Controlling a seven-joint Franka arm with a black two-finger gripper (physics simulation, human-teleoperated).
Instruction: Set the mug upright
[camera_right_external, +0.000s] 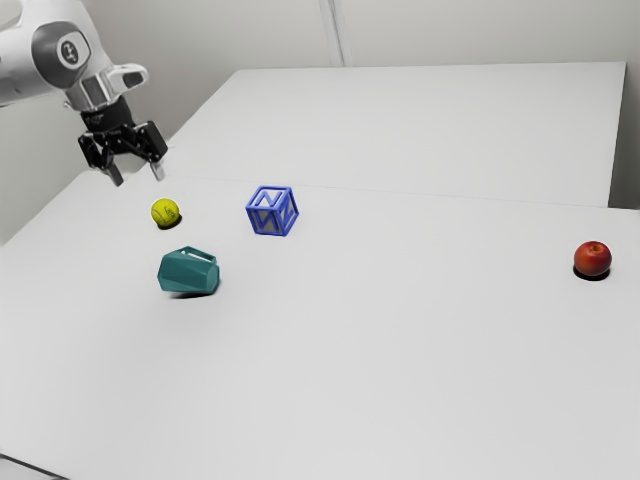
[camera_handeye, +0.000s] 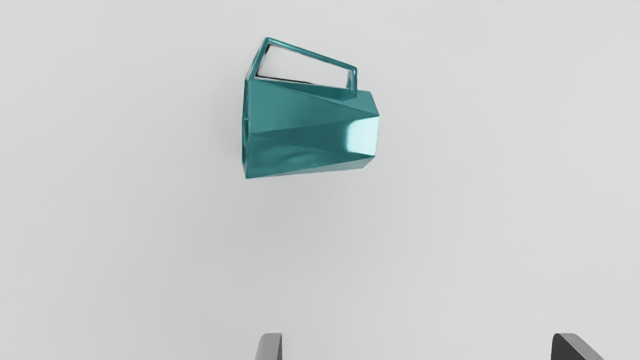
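So, going by the exterior view: the mug is lying on its side on the desk, not upright. The gripper is up above the desk, off toward the exterior view's upper left from the mug, jaws apart with nothing between them. Tennis ball is just beyond the mug, so a low, sloppy swing in could clip it and send it rolling. Lettered cube is past the mug toward the view's upper right, and could get bumped if the mug swings wide. Apple's well off to the mug's right there, no worry imo.

Wrist view: jaws wide apart, mug's handle on the side away from them. That handle is my main concern, since a jaw landing on it could spin the mug. The body tapers toward the base, so pinching those slanted facets might squeeze it loose. Tip it the wrong way and it's rim-down; let go while it's leaning and it topples.
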